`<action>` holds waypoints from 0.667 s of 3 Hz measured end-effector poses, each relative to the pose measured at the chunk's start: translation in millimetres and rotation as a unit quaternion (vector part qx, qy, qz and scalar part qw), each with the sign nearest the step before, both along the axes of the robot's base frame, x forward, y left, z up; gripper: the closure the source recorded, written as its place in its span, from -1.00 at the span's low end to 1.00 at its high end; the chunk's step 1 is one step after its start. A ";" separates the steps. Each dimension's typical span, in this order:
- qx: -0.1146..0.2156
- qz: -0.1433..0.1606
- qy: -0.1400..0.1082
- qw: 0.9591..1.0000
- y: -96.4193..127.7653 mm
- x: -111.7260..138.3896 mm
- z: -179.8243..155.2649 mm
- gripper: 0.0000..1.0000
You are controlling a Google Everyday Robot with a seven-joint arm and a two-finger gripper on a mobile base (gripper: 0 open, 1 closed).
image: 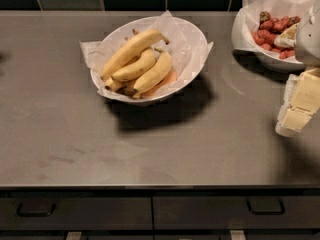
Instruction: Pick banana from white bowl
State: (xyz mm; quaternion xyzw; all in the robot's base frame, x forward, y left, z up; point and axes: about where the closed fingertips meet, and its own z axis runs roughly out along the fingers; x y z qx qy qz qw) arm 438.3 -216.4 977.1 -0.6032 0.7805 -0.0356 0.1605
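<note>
A long, fairly straight yellow banana [131, 51] with a dark stem tip lies atop two shorter, curved yellow bananas [150, 74] in a wide, paper-lined white bowl [161, 98] on a grey countertop [75, 134]. The robot's cream-coloured gripper [295, 116] hangs at the right edge, well apart from the bowl, below a white bowl of red strawberries [272, 60]; it is open.

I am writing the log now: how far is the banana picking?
Nothing looks done yet: the banana lies in the white bowl with two shorter bananas. In hand: the gripper hangs at the right, apart from the bowl. Left: reach, grasp, lift out.
</note>
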 end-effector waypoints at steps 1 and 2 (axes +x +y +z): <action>0.000 0.000 0.000 1.000 0.0 0.0 0.1 -1.00; 0.008 0.003 -0.003 1.000 1.5 1.8 3.0 -1.00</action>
